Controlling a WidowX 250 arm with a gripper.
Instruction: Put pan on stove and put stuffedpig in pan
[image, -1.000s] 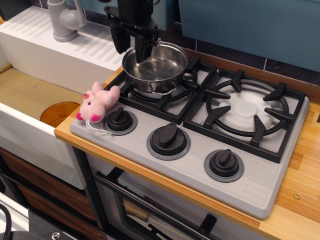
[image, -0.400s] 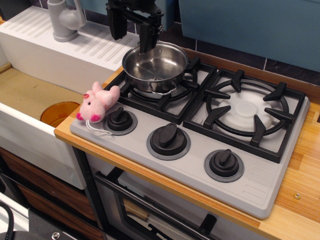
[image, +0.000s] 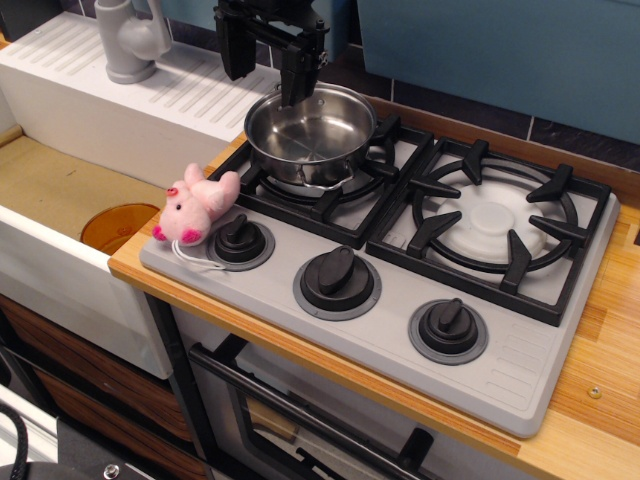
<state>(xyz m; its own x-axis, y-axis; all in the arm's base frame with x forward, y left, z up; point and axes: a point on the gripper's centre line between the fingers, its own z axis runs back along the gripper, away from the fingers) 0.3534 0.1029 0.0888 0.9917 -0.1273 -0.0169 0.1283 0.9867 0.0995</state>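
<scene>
Tool: the tool hangs above the back rim of the pan, its two dark fingers spread apart and holding nothing; one finger is over the pan's far edge, the other out to the sink side.
Pan: the pan sits upright on the grate of the left burner of the stove, directly below and slightly in front of the tool; it is empty and looks squarely placed, so I judge the first half of the task done.
Stuffedpig: the stuffedpig lies on its side at the stove's near-left corner, touching the leftmost knob, well below the tool and off toward the front and the sink side; its white string loop trails toward the stove edge.
Step in hand: going for the pig, as I read it.
How to do it well: travel clear of the pan's rim and handles, come straight down over the pig's body and not its snout, and line the fingers up so that neither lands on the knob just beside it. Close gently on the plush, avoiding the string alone.
Risk: the tabletop edge is near; a sideways nudge could push the pig off toward the sink.
</scene>
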